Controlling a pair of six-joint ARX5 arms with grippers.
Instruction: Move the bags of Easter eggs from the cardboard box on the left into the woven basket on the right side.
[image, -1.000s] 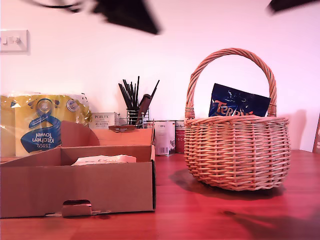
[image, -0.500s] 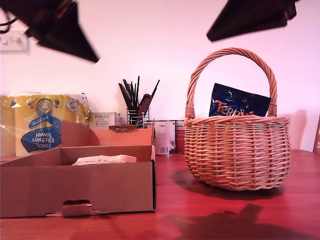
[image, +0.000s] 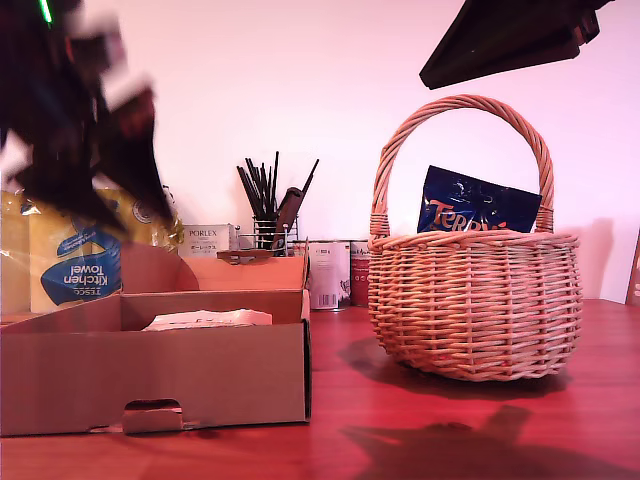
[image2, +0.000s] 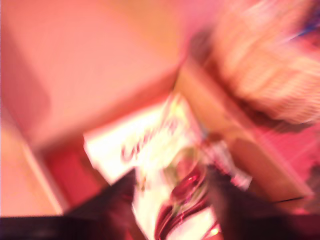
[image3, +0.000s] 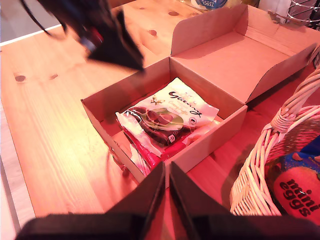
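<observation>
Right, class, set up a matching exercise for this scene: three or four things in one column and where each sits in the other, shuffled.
Things:
1. white bag
2. blue bag
3. brushes
4. kitchen towel pack

Places:
A. in a wire holder behind the cardboard box
B. sticking up out of the basket
C. lying inside the cardboard box
D. at the exterior view's left edge, behind the box

Pairs: 1-C, 2-B, 3-A, 4-D

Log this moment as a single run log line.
first gripper: blurred above cardboard box | white bag: in box | blue bag: in woven basket | second gripper: shut, empty
</observation>
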